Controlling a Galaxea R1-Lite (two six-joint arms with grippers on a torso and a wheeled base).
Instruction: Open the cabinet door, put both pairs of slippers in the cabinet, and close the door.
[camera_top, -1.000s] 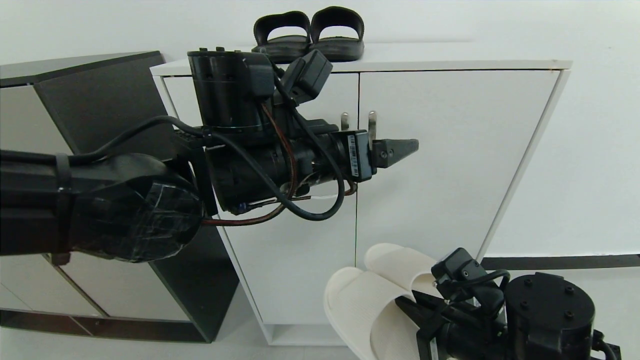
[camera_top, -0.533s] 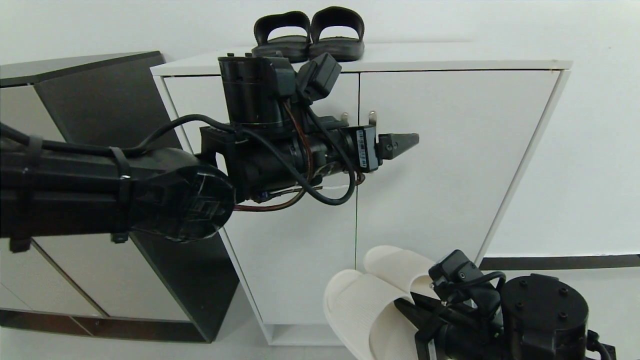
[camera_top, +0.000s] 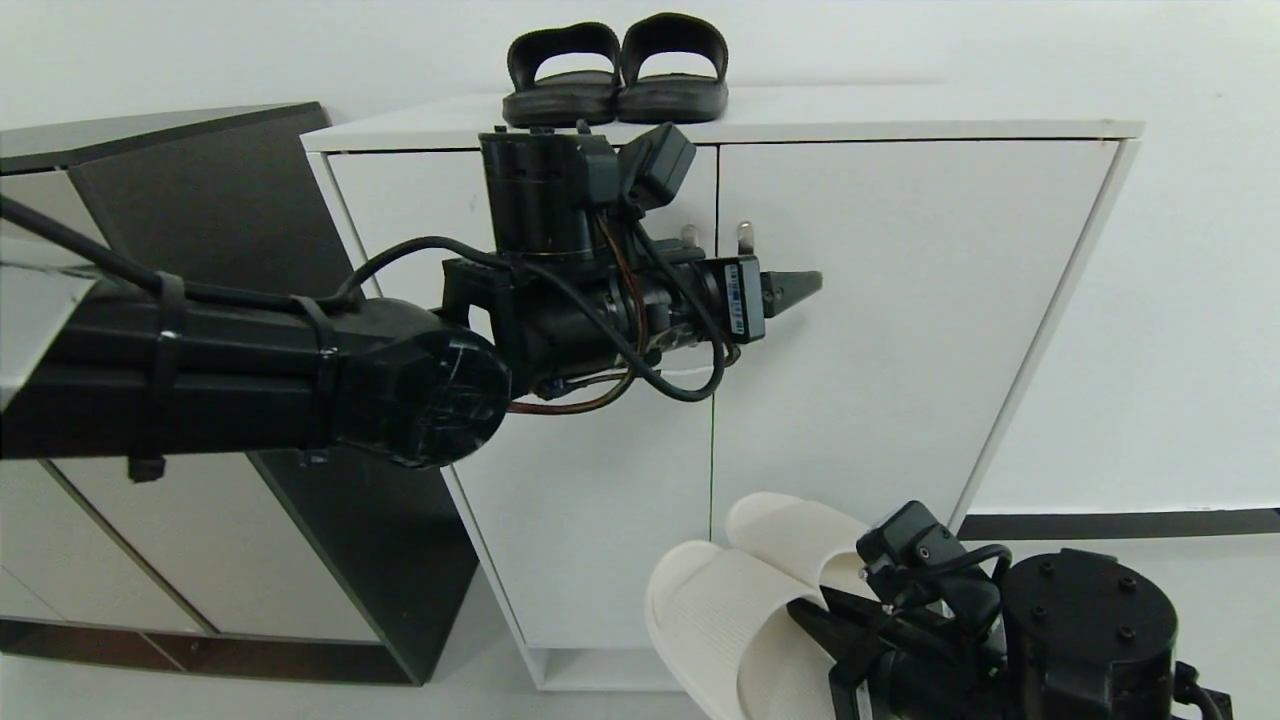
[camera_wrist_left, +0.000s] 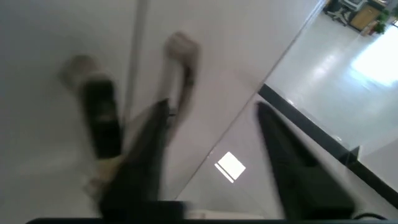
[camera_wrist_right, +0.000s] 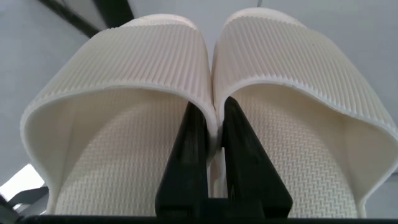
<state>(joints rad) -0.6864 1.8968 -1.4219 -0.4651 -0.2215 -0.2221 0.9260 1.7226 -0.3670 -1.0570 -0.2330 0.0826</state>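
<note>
The cabinet (camera_top: 900, 300) stands far centre, both doors shut. Black slippers (camera_top: 617, 75) sit on its top. White slippers (camera_top: 730, 600), probably light and bendy, hang near right, their adjoining straps pinched by the right gripper (camera_wrist_right: 214, 111). The left gripper (camera_top: 795, 288), fingers spread, hovers beside the stiff right-door handle (camera_top: 745, 238), the likely place to grip.

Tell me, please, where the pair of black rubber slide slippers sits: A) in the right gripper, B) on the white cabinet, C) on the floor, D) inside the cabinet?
B: the black slippers rest on the white cabinet's top; the right gripper holds cream ribbed slippers.
</note>
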